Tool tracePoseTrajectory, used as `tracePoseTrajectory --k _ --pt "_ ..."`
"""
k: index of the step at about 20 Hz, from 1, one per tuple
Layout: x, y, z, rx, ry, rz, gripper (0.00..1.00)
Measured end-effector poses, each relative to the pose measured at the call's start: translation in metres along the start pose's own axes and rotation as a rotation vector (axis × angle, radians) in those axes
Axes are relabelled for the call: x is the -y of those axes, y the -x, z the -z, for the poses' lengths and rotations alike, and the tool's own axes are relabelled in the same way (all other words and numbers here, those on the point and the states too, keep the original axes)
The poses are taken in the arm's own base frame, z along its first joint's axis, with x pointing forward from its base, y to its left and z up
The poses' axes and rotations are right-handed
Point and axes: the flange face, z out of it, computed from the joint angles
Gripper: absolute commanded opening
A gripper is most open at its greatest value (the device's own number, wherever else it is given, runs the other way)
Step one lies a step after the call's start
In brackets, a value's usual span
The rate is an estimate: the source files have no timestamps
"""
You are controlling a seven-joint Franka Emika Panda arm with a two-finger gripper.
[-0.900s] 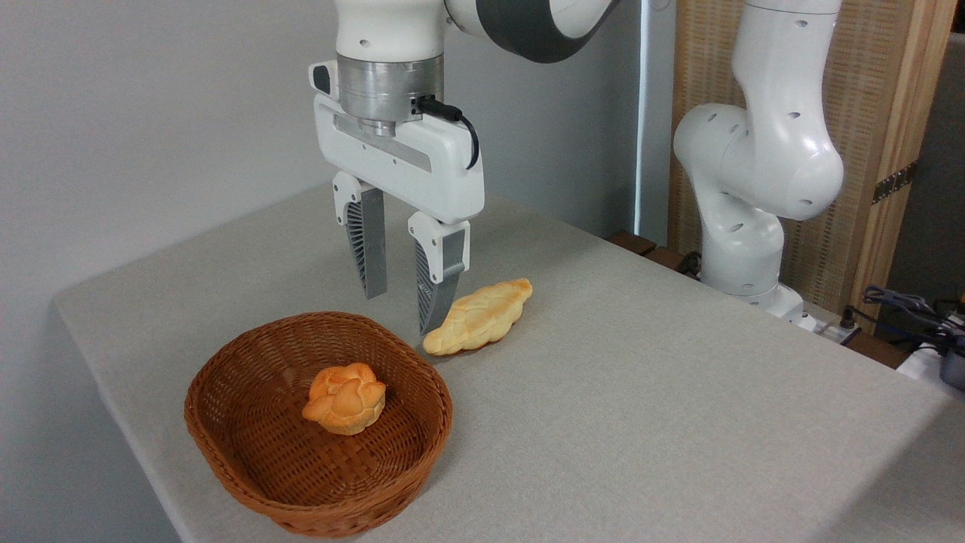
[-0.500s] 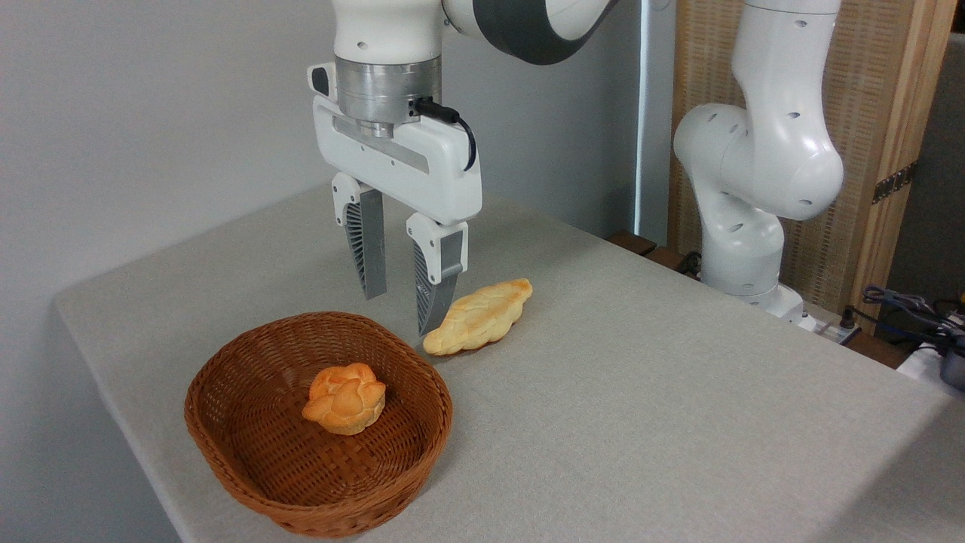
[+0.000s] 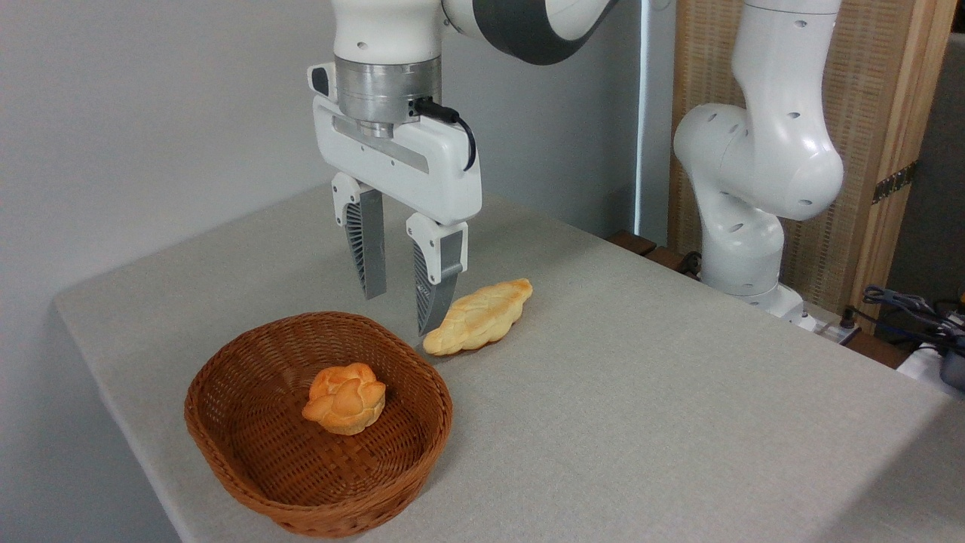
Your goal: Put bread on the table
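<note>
The bread (image 3: 344, 398), a small round orange-golden knotted bun, lies inside a brown wicker basket (image 3: 249, 460) near the front left of the table (image 3: 641, 407). My gripper (image 3: 398, 313) hangs above the basket's far rim, pointing down, open, with nothing between its fingers. It is above and behind the bun, well apart from it.
A longer pale-yellow braided loaf (image 3: 479, 316) lies on the cloth just right of my gripper's right finger. The arm's white base (image 3: 746, 249) stands at the table's far right edge. Cables and gear (image 3: 920, 317) sit beyond the right edge. A grey wall is behind.
The gripper has not moved; the fingers keep the same spread. Bun, basket and loaf have not moved.
</note>
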Motion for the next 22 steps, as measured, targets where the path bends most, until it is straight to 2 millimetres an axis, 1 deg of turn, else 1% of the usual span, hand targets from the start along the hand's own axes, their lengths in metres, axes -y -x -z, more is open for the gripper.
tracePoseTrajectory --k 12,15,19,22 --pt "0.0 0.0 0.0 0.0 0.0 0.0 1.0" --pt "-0.001 -0.001 -0.003 0.005 0.003 -0.002 1.0" --pt "-0.003 -0.008 -0.012 0.011 0.006 -0.013 1.0" --pt "-0.004 -0.02 -0.017 -0.022 -0.022 -0.026 1.0"
